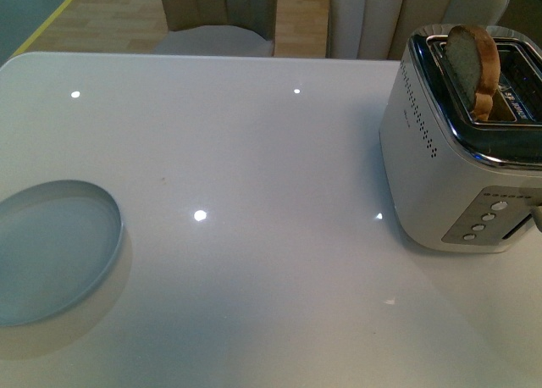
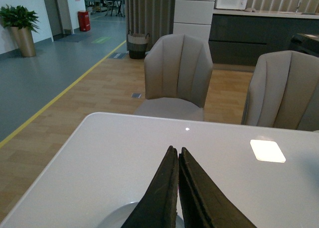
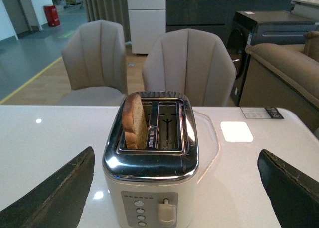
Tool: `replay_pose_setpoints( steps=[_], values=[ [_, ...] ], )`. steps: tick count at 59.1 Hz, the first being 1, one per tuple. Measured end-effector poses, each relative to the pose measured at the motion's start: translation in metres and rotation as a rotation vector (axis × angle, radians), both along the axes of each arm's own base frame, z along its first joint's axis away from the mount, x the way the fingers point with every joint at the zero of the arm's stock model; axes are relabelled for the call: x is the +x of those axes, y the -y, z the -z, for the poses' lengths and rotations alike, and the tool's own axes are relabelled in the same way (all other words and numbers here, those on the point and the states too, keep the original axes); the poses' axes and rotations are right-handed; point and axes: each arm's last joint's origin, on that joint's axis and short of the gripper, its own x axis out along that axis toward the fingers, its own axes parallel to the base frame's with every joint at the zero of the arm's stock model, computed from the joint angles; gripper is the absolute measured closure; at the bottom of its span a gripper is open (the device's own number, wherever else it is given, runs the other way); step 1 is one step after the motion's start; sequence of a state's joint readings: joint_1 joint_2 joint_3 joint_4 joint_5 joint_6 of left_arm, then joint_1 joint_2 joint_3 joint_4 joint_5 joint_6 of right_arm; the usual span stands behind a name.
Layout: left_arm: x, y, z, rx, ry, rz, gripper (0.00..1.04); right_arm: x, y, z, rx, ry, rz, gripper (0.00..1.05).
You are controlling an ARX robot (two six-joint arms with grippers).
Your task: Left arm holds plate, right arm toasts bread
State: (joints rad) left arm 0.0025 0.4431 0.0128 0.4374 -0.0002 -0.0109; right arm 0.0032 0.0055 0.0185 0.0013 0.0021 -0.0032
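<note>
The pale blue-grey plate (image 1: 52,251) lies at the table's near left, cut off by the frame edge. In the left wrist view my left gripper (image 2: 178,151) is shut, its two black fingers pressed together over the plate's rim (image 2: 115,217). The bread (image 1: 473,66) stands upright in one slot of a white and chrome toaster (image 1: 440,163) at the right, its top half sticking out. In the right wrist view my right gripper (image 3: 179,188) is open wide, one finger on each side of the toaster (image 3: 152,188), facing its lever (image 3: 166,210). The bread (image 3: 134,121) shows in the slot there.
The white table (image 1: 254,193) runs between plate and toaster, with its far edge near two beige chairs (image 2: 177,73). The toaster's second slot (image 3: 167,126) holds nothing. Neither arm shows in the front view.
</note>
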Motion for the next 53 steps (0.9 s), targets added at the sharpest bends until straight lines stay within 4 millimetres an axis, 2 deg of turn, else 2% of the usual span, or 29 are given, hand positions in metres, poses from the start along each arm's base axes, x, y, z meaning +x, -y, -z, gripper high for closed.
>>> replay_pose_setpoints(
  steps=[44,53],
  values=[
    [-0.018,0.000,-0.001,0.000,0.006,0.000,1.02,0.000,0.000,0.000,0.000,0.000,0.000,0.09],
    [-0.028,0.000,0.002,0.000,-0.001,0.000,1.02,0.000,0.000,0.000,0.000,0.000,0.000,0.09]
  ],
)
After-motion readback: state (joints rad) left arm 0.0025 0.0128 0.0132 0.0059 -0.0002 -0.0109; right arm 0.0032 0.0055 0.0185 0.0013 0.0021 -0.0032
